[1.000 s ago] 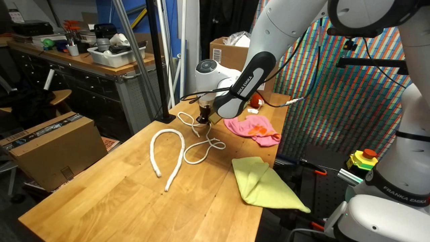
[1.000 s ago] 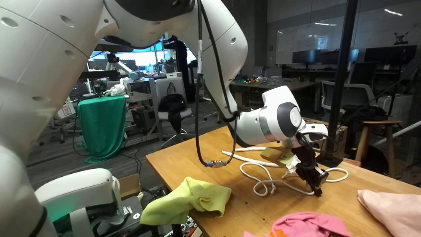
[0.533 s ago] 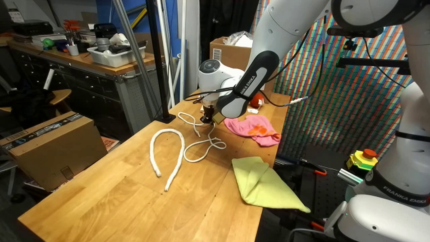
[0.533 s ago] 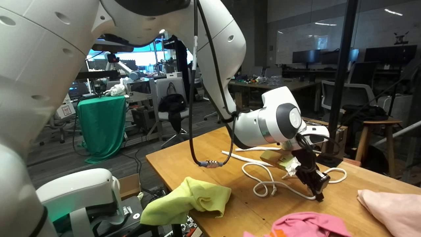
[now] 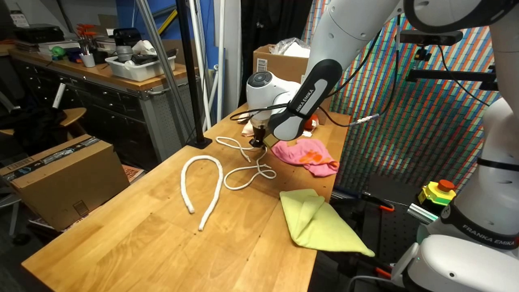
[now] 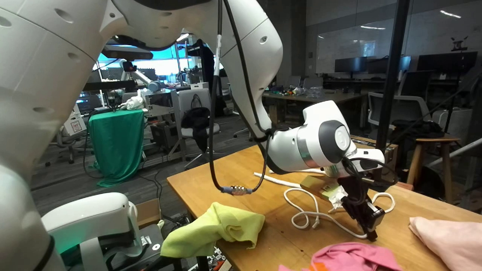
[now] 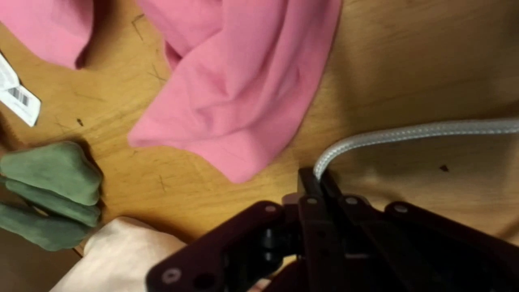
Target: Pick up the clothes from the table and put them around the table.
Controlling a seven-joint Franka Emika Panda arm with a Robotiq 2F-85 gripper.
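Pink cloth [image 7: 247, 89] near the claw [image 7: 319, 181]

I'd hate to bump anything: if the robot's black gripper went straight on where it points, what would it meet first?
Probably the rectangular light-wood tabletop, just beside the crumpled pink fabric cloth. The gripper, shut on a thin white cord, points steeply down; the gap's size is unclear.

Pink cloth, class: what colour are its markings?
The markings on the pink cloth are orange, clearest in an exterior view.
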